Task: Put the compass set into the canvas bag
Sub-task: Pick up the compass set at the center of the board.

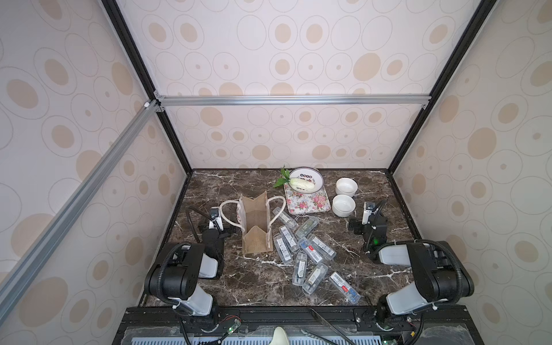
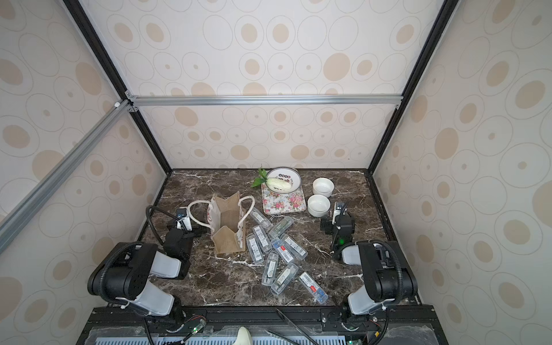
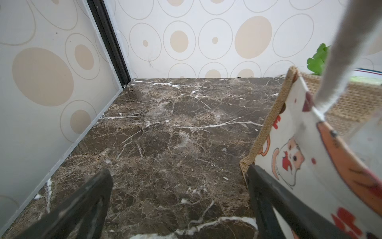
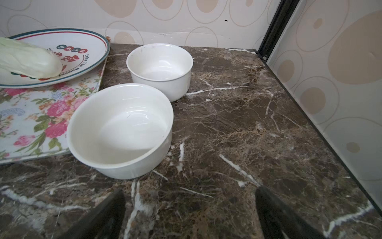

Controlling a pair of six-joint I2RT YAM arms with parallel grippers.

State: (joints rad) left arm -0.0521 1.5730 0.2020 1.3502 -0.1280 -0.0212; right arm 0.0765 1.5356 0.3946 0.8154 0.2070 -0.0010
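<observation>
The canvas bag (image 1: 255, 227) (image 2: 228, 224) stands upright and open on the marble table, its white rope handles spread to either side. Several compass sets (image 1: 289, 239) (image 2: 262, 237), clear plastic cases with barcode labels, lie scattered on the table to its right. My left gripper (image 1: 225, 230) (image 3: 178, 171) is open and empty just left of the bag. One of its fingers (image 3: 266, 192) sits close against the bag's printed side panel (image 3: 289, 144). My right gripper (image 1: 369, 224) (image 4: 190, 190) is open and empty over bare table at the right, apart from the cases.
A floral tray (image 1: 309, 204) at the back carries a plate (image 1: 318, 179) with a cabbage (image 1: 301, 184). Two white bowls (image 4: 122, 128) (image 4: 160, 68) stand just ahead of my right gripper. Enclosure walls close in on the left, right and back.
</observation>
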